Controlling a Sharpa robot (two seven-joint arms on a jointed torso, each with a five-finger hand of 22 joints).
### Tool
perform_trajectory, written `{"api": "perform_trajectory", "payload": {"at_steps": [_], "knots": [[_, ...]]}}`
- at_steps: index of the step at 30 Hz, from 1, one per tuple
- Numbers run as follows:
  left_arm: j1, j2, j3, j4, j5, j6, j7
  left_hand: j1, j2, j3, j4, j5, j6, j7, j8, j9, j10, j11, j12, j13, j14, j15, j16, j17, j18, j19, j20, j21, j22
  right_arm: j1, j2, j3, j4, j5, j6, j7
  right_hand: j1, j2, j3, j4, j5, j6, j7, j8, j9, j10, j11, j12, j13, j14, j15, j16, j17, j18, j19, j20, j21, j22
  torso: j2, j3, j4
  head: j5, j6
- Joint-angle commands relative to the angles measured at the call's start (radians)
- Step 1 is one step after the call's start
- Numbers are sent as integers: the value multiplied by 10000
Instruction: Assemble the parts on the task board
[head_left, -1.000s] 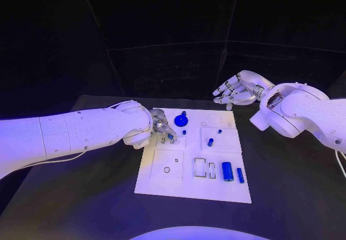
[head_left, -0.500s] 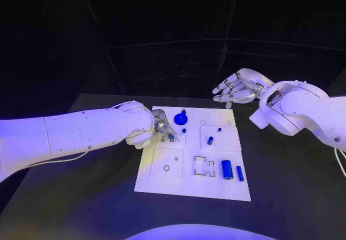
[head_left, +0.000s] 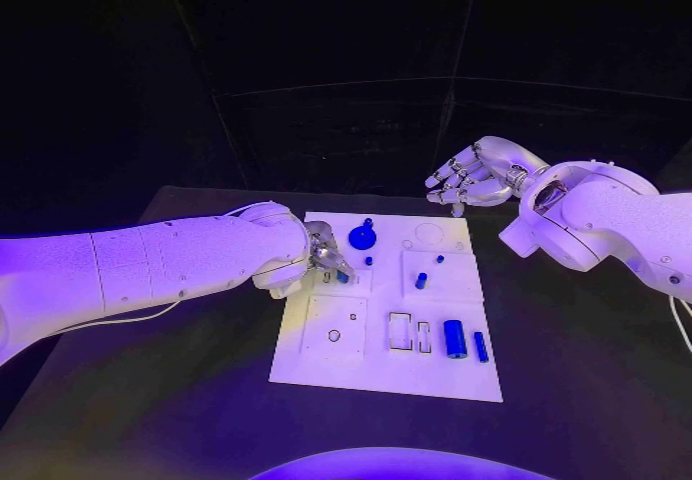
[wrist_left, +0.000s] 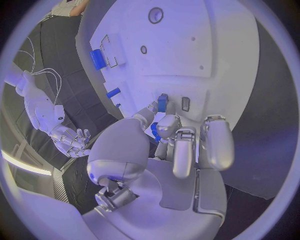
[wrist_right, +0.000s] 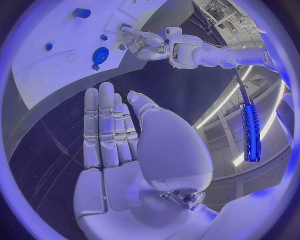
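left hand (head_left: 320, 254) pinches a blue part (wrist_left: 162, 102) over the board (head_left: 339, 365); tilted entry could jam it; right hand (head_left: 469, 176) spread, idle.

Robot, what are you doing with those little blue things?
The robot is putting blue parts into a white board on a black table. Its left hand is down at the board's far left side, holding a small blue part at a slot there. Its right hand hangs open in the air past the board, holding nothing. A round blue part and a blue cylinder sit on the board.
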Motion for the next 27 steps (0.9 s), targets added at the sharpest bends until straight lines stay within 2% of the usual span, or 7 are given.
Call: {"api": "perform_trajectory", "payload": {"at_steps": [1, 17, 24, 27], "knots": [[-12, -14, -8, 25, 67, 409, -141, 55, -21, 1596, -1553, 35, 3, -79, 34, 32, 135, -102, 55, 1, 1041, -9, 30, 2634, -69, 80, -2, 46, -4, 24, 13, 6, 4, -22, 87, 72, 38, 15, 44, 3, 47, 44, 17, 38, 11, 1, -26, 8, -9, -80, -15, 61, 8, 34, 66, 6, -55, -9, -2, 6, 3, -2, -8], [-16, 0, -8, -56, 96, 487, -224, -29, -147, 1820, -1465, 32, 0, -83, 64, 83, 124, -100, 30, -25, 1041, -9, 30, 2634, -65, 69, -4, 30, -20, 24, 28, 6, -5, -22, 100, 85, 38, 15, 44, 3, 47, 44, 17, 38, 11, 1, -26, 8, -9, -80, -15, 61, 8, 34, 66, 6, -55, -9, 4, 3, 2, 9, -20], [-16, 95, -8, -153, 178, 583, -269, -402, -309, 1742, -1094, 25, 139, -180, 130, 133, 150, -157, 51, -12, 1041, -42, 30, 2634, -69, 80, -22, 43, 7, 24, 27, 6, -1, -22, 97, 86, 40, 16, 48, 7, 58, 42, 17, 39, 10, -1, -26, 9, -16, -84, -15, 60, 24, 34, 68, 6, -60, -11, 1, 4, -7, 13, -32], [-16, 147, -8, -207, 191, 655, -293, -794, -467, 1449, -732, 18, 274, -225, 184, 163, 156, -189, 53, -37, 1041, -69, 30, 2634, -76, 96, -45, 63, 41, 24, 26, 6, 1, -22, 94, 87, 40, 16, 48, 7, 58, 42, 17, 39, 10, -1, -26, 9, -16, -84, -15, 60, 24, 34, 68, 6, -60, -11, 0, 7, -2, 7, -37]]}}
